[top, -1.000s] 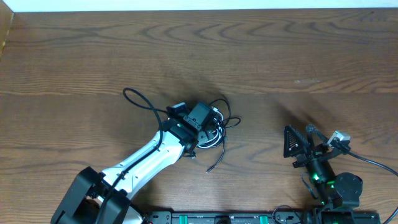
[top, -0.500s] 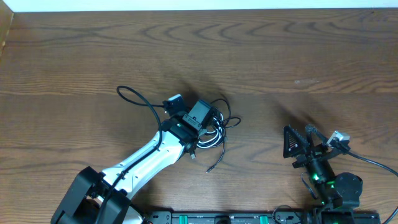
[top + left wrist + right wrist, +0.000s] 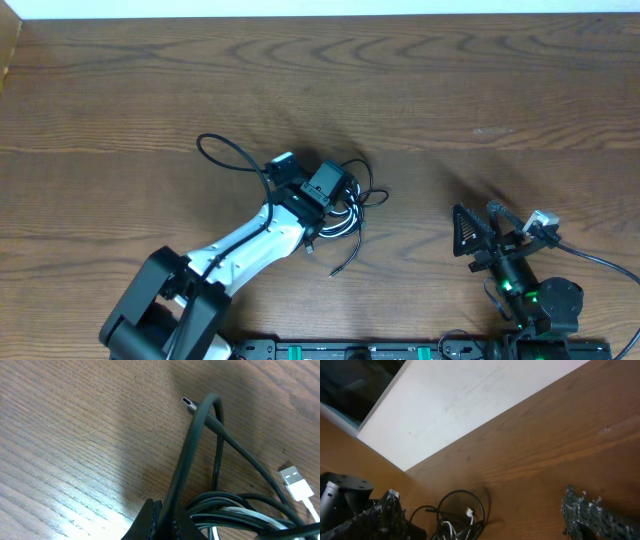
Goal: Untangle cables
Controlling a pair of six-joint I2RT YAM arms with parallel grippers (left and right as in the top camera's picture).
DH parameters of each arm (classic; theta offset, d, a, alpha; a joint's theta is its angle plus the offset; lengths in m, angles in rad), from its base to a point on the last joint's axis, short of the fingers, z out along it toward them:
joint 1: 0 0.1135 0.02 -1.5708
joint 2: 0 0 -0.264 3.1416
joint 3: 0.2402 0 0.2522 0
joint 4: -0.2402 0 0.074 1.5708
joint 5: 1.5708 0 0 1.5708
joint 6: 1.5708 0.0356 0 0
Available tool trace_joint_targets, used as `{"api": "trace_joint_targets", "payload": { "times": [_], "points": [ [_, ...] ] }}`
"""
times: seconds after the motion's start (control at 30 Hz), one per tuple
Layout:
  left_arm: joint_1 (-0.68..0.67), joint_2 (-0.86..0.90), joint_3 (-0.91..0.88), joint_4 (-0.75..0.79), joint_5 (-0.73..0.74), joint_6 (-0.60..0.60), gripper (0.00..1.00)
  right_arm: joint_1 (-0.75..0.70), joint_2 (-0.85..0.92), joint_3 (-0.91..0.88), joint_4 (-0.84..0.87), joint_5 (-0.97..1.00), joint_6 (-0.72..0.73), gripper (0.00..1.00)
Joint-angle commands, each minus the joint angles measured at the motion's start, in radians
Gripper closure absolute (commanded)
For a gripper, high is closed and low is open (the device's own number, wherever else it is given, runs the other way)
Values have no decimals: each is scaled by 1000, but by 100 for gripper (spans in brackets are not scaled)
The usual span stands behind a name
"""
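Observation:
The cables lie in a tangled heap mid-table, with a loose end toward the front. My left gripper sits over the heap. In the left wrist view it is shut on a black cable that arches up past a small plug and back down. A white USB plug lies to the right. My right gripper stands open and empty well right of the heap. In the right wrist view its fingers frame the distant cables.
The wooden table ends at a white strip along the far edge. The arm bases and a black rail line the front edge. The left arm's white link slants from the front toward the heap.
My left gripper has shut on a black cable in the heap. The black loop of the left arm's own cable shifted slightly, and the left arm's elbow swung a little. The right arm barely moved.

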Motion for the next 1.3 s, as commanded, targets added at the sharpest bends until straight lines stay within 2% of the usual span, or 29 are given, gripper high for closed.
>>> {"api": "trace_joint_targets", "payload": {
  "times": [0.0, 0.17, 0.4, 0.47, 0.53, 0.6, 0.63, 0.7, 0.73, 0.83, 0.93, 1.17, 1.27],
  "points": [
    [5, -81, 3, -25, -29, 44, 92, -4, 2, -2, -5, -20, 10, 1],
    [5, -282, 36, -116, -29, 127, 92, -4, 13, -2, -5, -41, 10, 1],
    [5, -599, 51, -168, 31, 133, 92, -4, 38, -1, 2, -147, 10, 1],
    [5, -656, 51, -182, 56, 133, 92, -4, 38, -1, 13, -151, 55, 1],
    [5, -700, 51, -200, 76, 133, 92, -4, 38, -1, 16, -177, 196, 1],
    [5, -725, 51, -202, 100, 133, 92, -4, 38, -1, 26, -200, 321, 1],
    [5, -733, 51, -196, 116, 133, 92, -4, 38, -1, 35, -211, 319, 1],
    [5, -745, 51, -167, 167, 140, 92, -4, 39, -1, 34, -237, 224, 1],
    [5, -748, 51, -137, 212, 179, 92, -4, 40, -1, 27, -253, 177, 1],
    [5, -747, 51, 2, 452, 412, 92, -4, 53, -1, -9, -272, 129, 1],
    [5, -746, 51, 76, 618, 534, 92, -4, 88, 11, -14, -283, 138, 1],
    [5, -746, 51, 114, 631, 573, 92, -1, 260, 108, -26, -410, 140, 2],
    [5, -745, 51, 172, 631, 511, 92, 16, 360, 133, -4, -485, 140, 1]
  ]
}}
